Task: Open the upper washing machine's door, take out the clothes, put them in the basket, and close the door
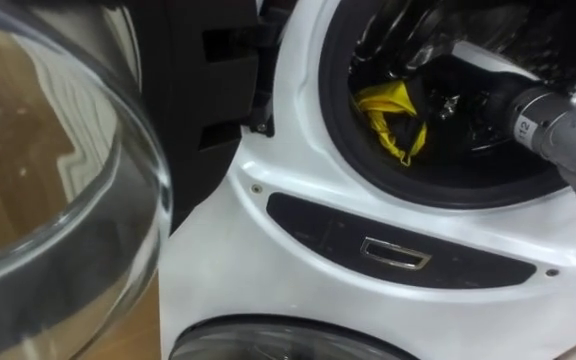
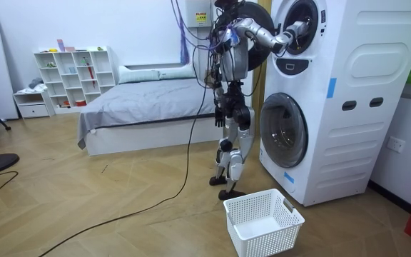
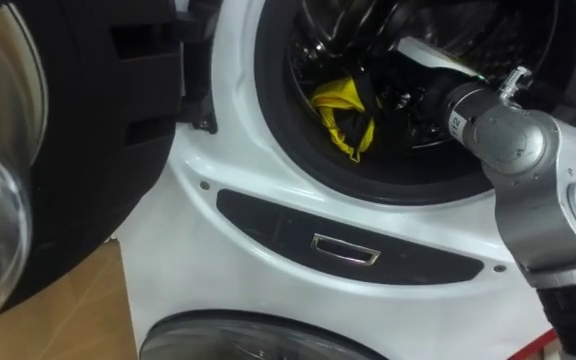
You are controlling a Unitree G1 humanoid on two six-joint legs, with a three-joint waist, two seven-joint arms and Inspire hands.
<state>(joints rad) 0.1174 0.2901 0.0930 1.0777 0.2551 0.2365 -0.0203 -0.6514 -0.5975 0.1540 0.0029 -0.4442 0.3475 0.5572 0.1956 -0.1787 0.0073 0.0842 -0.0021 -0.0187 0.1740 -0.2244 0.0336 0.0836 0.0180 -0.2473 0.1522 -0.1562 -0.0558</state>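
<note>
Up in the drum (image 1: 438,30) of the top washing machine (image 1: 298,150), the right hand (image 1: 446,100) sits right by a yellow cloth (image 1: 393,118), but I cannot tell if it is pinching it; the left hand (image 2: 222,116) hangs low by the robot's side. If the hold is weak, the cloth could slip off and fall back in, or catch on the door rim (image 1: 336,130). The cloth looks soft, thin and scrunched up.

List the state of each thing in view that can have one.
Upper washing machine door, swung open.
Upper drum, holds a yellow garment.
Right robot hand, inside the drum beside the garment.
Lower washing machine door, shut.
Laundry basket, upright on the floor, empty.
Left robot hand, hanging by the robot's side.
</note>
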